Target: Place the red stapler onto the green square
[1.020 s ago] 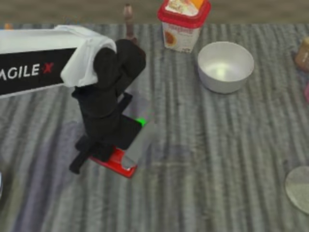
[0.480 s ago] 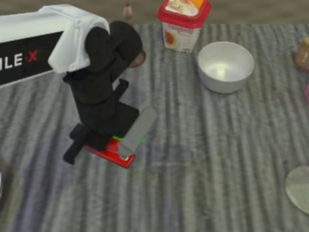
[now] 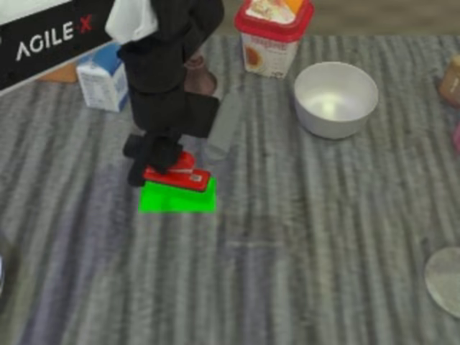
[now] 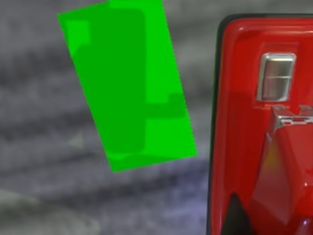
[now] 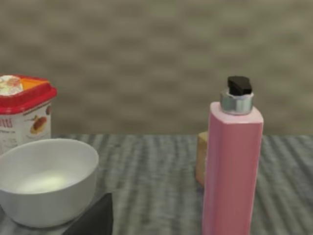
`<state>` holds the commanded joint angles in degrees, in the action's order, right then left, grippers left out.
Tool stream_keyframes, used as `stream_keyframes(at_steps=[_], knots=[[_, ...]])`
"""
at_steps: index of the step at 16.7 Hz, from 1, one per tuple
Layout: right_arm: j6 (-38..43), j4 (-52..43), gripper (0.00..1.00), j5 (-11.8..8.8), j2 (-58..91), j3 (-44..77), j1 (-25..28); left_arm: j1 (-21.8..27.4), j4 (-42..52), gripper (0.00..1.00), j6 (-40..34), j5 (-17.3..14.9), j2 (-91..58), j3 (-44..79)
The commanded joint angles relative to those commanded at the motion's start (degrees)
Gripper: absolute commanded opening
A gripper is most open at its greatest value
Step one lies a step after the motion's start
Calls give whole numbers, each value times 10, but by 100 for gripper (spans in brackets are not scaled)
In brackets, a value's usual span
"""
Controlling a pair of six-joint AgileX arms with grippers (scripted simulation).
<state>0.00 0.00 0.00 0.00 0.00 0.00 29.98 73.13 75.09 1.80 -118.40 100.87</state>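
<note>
Our left gripper [image 3: 159,159], matte black, sits left of centre on the table in the top view and is clamped on the red stapler [image 3: 177,174], which looks lifted just above the surface. The stapler is glossy red plastic, elongated, with a rounded top arm and a small pale mark on its upper face. It overlaps the far edge of the green square [image 3: 177,198]; most of that patch shows bare on the near side. The square is flat, bright green, a bit wider than tall.

From the left wrist view, the stapler [image 4: 259,127] fills one side: shiny red shell, dark rim along its edge, a small brushed-metal tab set in the top. The green patch [image 4: 128,83] lies apart from it on the cloth and carries a darker shadow across it.

The tabletop [image 3: 302,251] is grey with a ribbed, woven-looking texture.

Farther back: a red-lidded tub [image 3: 274,34] with a printed label, a smooth white round bowl [image 3: 336,98] to its right, and a small blue-and-white carton [image 3: 104,76] near the left arm. A flat grey disc [image 3: 444,282] pokes in at the right edge.

Our right gripper does not show in the top view; whether it is wide or narrow, we cannot tell. The right wrist view shows a tall pink squared pump bottle [image 5: 231,166] with a metal collar and black nozzle, the white bowl [image 5: 45,180] and the tub [image 5: 20,110].
</note>
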Motion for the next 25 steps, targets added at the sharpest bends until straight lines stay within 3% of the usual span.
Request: stream_keyframes(at_steps=[4, 8, 13, 21, 25], knots=[[0, 0, 100, 0, 0, 0, 0, -20, 64, 0, -78, 11, -75, 143], [0, 0, 100, 0, 0, 0, 0, -30, 89, 0, -116, 16, -104, 191], [0, 0, 100, 0, 0, 0, 0, -27, 77, 0, -114, 16, -102, 181], [0, 0, 100, 0, 0, 0, 0, -34, -103, 0, -112, 16, -127, 27], [0, 0, 100, 0, 0, 0, 0, -34, -122, 0, -111, 16, -132, 9]])
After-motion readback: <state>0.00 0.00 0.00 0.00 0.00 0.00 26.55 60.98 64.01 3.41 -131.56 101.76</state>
